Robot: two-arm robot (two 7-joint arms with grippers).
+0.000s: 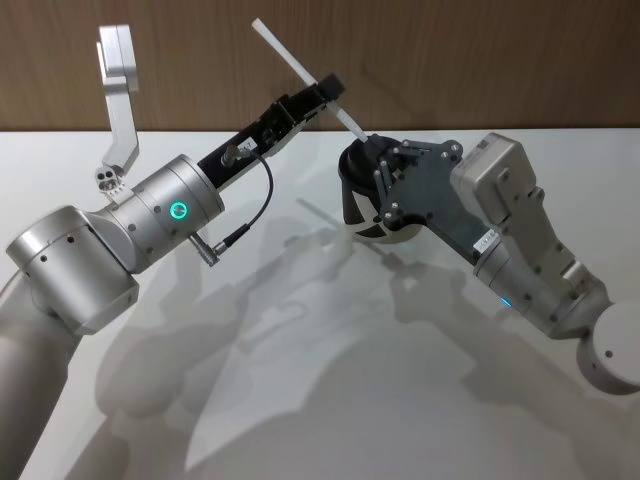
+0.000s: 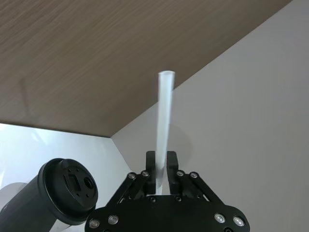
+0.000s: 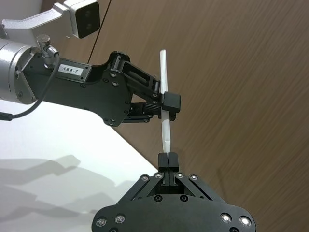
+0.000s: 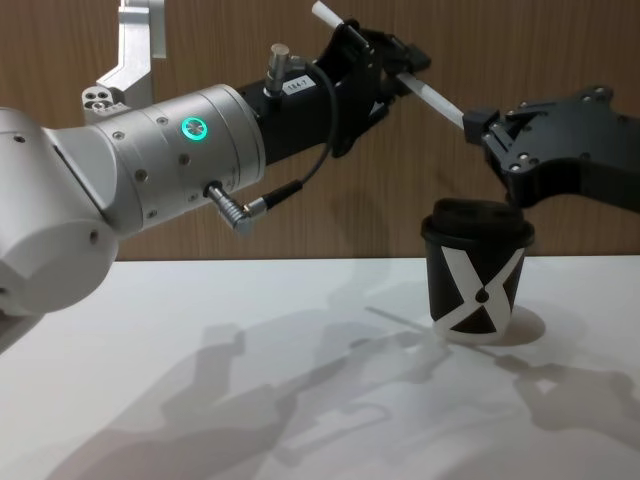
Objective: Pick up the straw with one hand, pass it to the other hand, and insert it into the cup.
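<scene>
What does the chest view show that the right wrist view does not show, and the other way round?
Chest view: the cup with its white X, standing on the table below the right gripper, and the green ring on the left wrist. Right wrist view: close up, the right gripper's fingertips shut on the lower end of the straw. Both: the straw held aloft, with the left gripper clamped around its middle.

My head camera looks down on the table [image 1: 400, 400]; chest looks across it; both wrist cameras sit close, sharing the straw [image 2: 164, 116].
</scene>
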